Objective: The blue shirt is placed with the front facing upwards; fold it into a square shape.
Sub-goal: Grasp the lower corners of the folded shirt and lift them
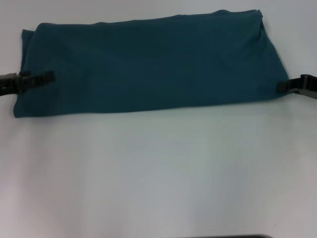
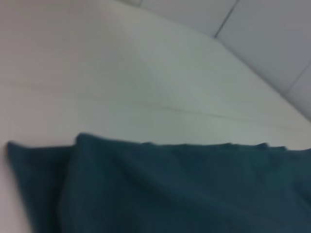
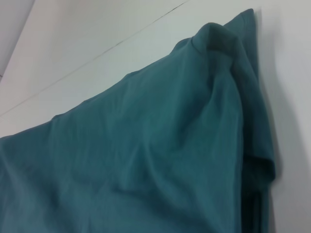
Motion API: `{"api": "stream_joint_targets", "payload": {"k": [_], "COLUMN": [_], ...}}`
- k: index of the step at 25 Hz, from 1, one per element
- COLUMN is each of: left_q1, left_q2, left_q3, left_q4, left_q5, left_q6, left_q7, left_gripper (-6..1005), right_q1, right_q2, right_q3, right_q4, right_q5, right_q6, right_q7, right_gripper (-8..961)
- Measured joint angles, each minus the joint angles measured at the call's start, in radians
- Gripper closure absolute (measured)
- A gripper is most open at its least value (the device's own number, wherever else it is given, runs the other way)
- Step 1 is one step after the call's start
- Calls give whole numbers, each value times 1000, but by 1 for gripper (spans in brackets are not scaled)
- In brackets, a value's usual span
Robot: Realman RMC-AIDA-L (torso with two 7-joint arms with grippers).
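The blue shirt (image 1: 148,64) lies on the far half of the white table (image 1: 158,173), folded into a long band that runs left to right. Only plain teal cloth shows, with no lettering. My left gripper (image 1: 47,77) reaches in low from the left, and its tip lies over the shirt's left end. My right gripper (image 1: 281,86) comes in from the right and its tip touches the shirt's right edge. The left wrist view shows the shirt's layered edge (image 2: 170,189) from close up. In the right wrist view a rumpled corner of the shirt (image 3: 146,160) fills most of the frame.
Bare white tabletop stretches from the shirt's near edge to the front of the table. A dark strip (image 1: 242,236) shows at the very front edge. Pale wall panels (image 2: 272,39) stand beyond the table in the left wrist view.
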Motion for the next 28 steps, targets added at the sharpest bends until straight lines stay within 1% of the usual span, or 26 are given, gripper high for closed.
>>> {"api": "stream_joint_targets", "payload": {"k": [4, 7, 14, 19, 28], "left_q1": [4, 6, 3, 3, -2], "left_q2": [27, 37, 39, 42, 50], "left_q3": [0, -1, 3, 7, 9], "left_q4": [46, 71, 84, 98, 103], "left_q5": [27, 38, 71, 75, 96], "left_q6": [-22, -34, -61, -91, -84], "left_q7": [-32, -43, -63, -64, -70], "left_gripper": [123, 124, 124, 124, 123], "right_q1": [0, 0, 5, 9, 12], "right_q2": [-1, -4, -15, -15, -17], "right_q3": [3, 10, 15, 14, 14], "right_q4": [-2, -3, -1, -2, -3], "right_q5": [0, 0, 0, 0, -1], "right_q6": [-4, -4, -3, -1, 1], "right_q7": [1, 1, 3, 5, 13], "right_gripper": [941, 941, 941, 941, 941]}}
